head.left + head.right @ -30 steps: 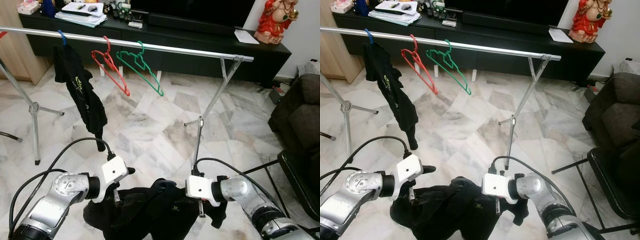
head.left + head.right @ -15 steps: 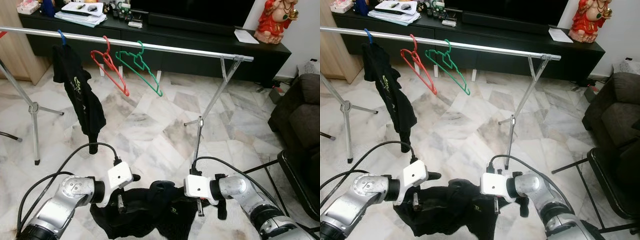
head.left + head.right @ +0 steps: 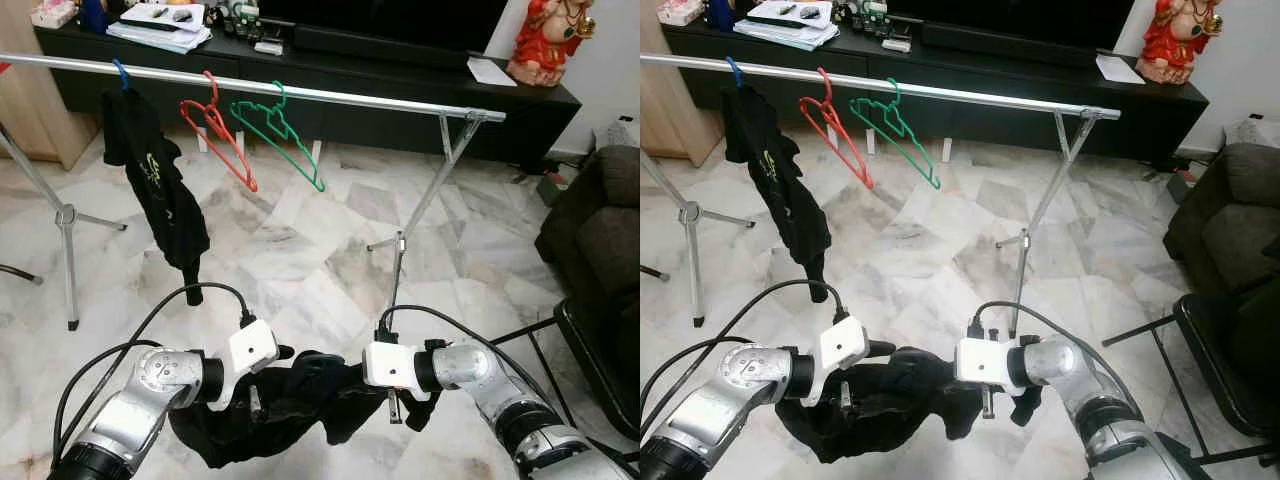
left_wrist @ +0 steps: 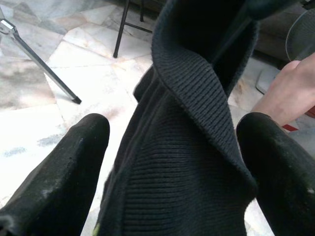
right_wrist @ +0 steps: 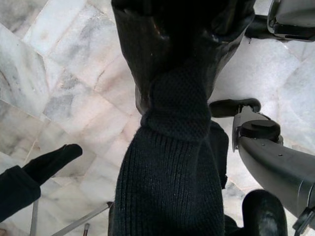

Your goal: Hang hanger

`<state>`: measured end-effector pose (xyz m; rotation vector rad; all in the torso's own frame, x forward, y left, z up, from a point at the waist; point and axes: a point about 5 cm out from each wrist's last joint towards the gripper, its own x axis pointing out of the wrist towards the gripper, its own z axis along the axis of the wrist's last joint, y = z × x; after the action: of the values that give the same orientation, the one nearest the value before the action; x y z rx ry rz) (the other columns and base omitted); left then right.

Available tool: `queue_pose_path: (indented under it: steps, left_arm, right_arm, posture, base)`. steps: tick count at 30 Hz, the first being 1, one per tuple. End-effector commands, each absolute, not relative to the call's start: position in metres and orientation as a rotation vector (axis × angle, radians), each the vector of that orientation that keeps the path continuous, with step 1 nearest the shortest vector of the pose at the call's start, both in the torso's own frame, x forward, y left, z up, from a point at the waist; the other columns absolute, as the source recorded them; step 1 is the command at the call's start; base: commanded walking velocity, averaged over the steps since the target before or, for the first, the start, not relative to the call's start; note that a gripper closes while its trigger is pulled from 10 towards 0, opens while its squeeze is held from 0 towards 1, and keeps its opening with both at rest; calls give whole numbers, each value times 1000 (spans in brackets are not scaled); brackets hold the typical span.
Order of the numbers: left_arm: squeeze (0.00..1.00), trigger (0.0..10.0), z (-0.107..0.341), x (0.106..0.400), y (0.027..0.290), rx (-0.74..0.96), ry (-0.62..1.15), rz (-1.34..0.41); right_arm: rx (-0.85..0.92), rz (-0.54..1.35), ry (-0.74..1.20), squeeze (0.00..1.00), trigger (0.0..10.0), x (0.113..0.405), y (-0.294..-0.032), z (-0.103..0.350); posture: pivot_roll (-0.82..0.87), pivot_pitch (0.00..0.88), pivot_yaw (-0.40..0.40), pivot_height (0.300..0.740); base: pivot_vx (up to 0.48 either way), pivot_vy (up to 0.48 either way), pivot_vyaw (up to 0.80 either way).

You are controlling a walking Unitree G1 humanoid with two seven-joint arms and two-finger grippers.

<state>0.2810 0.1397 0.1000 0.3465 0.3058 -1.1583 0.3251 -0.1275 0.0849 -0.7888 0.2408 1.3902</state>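
A silver rack rail (image 3: 380, 101) crosses the room ahead of me. From it hang an empty red hanger (image 3: 225, 140), an empty green hanger (image 3: 290, 140) and a blue hanger (image 3: 122, 72) carrying a black shirt (image 3: 155, 185). Low in front of me a second black garment (image 3: 300, 395) is bunched between my two grippers. My right gripper (image 3: 345, 378) is shut on its knit edge (image 5: 167, 196). My left gripper (image 3: 280, 365) is open, its fingers (image 4: 64, 172) wide apart, and the ribbed collar (image 4: 197, 98) lies between them.
A dark TV console (image 3: 400, 70) with a red statue (image 3: 548, 40) runs behind the rack. The rack's legs (image 3: 400, 250) stand on the marble floor. A dark sofa (image 3: 600, 220) and a black chair frame (image 3: 595, 345) are at my right. A person's bare limb (image 4: 290, 93) is close by.
Both grippers have come closer together. The black garment, spread wide a second ago, is now gathered into a tighter bunch between them.
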Motion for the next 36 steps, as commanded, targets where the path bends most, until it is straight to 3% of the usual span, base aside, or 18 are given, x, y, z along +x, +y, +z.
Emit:
queue_pose_path:
  steps: [1, 3, 5, 6, 7, 8, 9, 36]
  left_arm:
    - [0, 10000, 98, 281, 135, 358, 317, -1170]
    - [0, 10000, 97, 282, 135, 360, 320, -1155]
    - [0, 8235, 95, 283, 136, 350, 321, -1129]
    - [0, 2392, 95, 284, 136, 345, 318, -1119]
    - [0, 2392, 95, 284, 136, 345, 318, -1119]
    - [0, 1608, 95, 284, 136, 344, 315, -1115]
    - [0, 118, 95, 284, 136, 342, 312, -1111]
    - [0, 0, 91, 279, 141, 259, 282, -1087]
  right_arm:
    - [-787, 1372, 182, 0, 0, 330, -125, 95]
    - [-784, 1367, 177, 0, 0, 331, -125, 96]
    - [-781, 1355, 173, 0, 0, 332, -125, 97]
    - [-780, 1353, 172, 0, 0, 332, -125, 97]
    - [-780, 1353, 172, 0, 0, 332, -125, 97]
    - [-780, 1353, 171, 0, 0, 332, -125, 98]
    - [-779, 1352, 171, 0, 0, 332, -125, 98]
    - [-692, 1253, 150, 0, 0, 340, -135, 106]
  posture:
    - [30, 153, -135, 740]
    - [31, 155, -133, 740]
    - [31, 155, -132, 740]
    - [32, 156, -132, 740]
    - [32, 156, -132, 740]
    - [32, 156, -132, 740]
    - [32, 156, -132, 740]
    - [31, 163, -130, 740]
  base:
    - [0, 0, 0]
    - [0, 0, 0]
    - [0, 0, 0]
    - [0, 0, 0]
    - [0, 0, 0]
    - [0, 0, 0]
    - [0, 0, 0]
    - [0, 0, 0]
